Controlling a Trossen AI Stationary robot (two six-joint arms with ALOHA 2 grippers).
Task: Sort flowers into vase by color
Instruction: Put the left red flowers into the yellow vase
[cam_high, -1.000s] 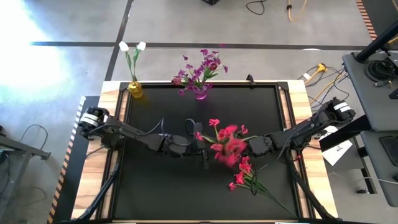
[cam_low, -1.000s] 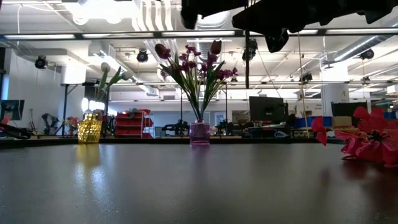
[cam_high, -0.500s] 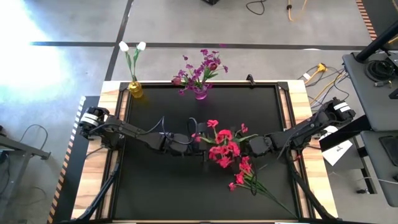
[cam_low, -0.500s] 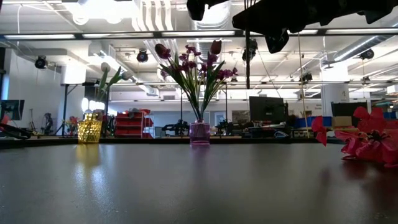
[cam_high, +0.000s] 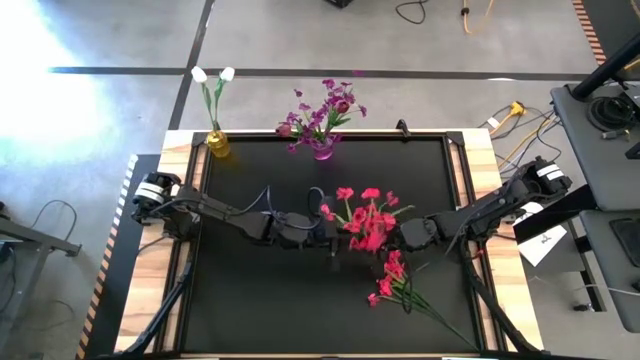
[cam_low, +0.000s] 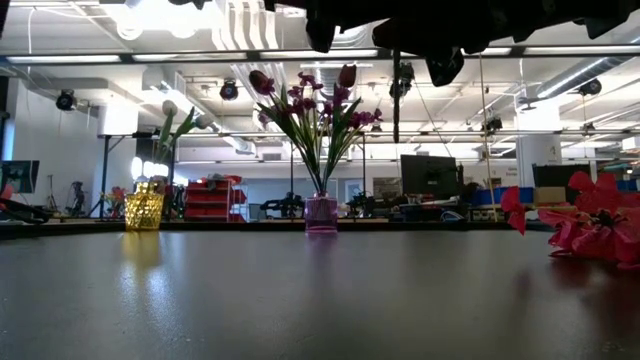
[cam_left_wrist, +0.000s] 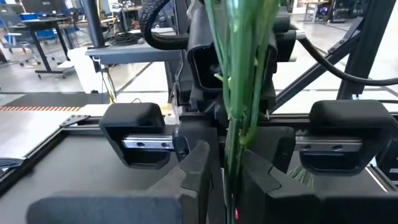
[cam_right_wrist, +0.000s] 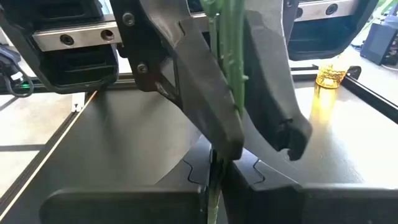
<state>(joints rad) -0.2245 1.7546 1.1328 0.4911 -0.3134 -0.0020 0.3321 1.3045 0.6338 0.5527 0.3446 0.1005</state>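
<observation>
Mid-surface, the right gripper (cam_high: 392, 236) fingers clamp the red spray's stems (cam_left_wrist: 239, 93) upright so the left gripper (cam_high: 338, 238) fingers, closing around them, can take over.

No readable text, labels or numbers

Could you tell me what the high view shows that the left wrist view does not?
Only the high view shows the red-pink spray's blooms held above the table's middle, a second red-pink spray lying on the black table, the purple flowers in the pink vase and the white blooms in the yellow vase.

Only the left wrist view shows the left gripper still slightly open around the green stems, close up.

Both show the right gripper, shut on the same stems.
</observation>
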